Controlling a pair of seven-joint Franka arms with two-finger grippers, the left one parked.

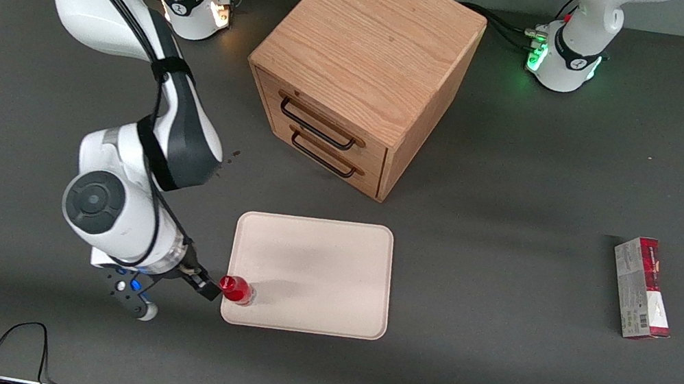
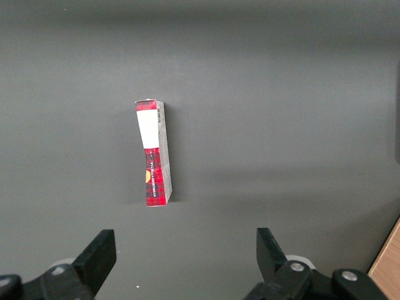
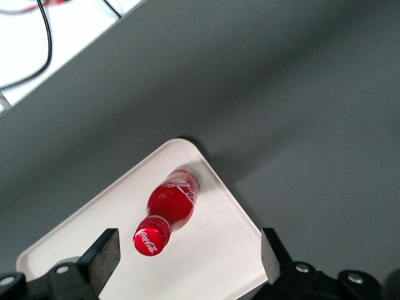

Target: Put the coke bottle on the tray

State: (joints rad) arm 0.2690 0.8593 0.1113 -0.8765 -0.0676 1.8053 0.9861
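The small red coke bottle (image 1: 236,289) (image 3: 170,207) stands upright on the cream-white tray (image 1: 315,271) (image 3: 87,237), in the tray's corner nearest the front camera and the working arm. My right gripper (image 1: 208,286) (image 3: 187,259) is open, just off that corner of the tray and a little above the bottle. Its two black fingers (image 3: 103,256) stand wide apart, with the bottle's cap showing between them untouched.
A wooden drawer box (image 1: 362,74) with two black handles stands farther from the front camera than the tray. A red-and-grey carton (image 1: 642,287) (image 2: 153,153) lies toward the parked arm's end of the table. A cable (image 1: 14,346) loops near the table's front edge.
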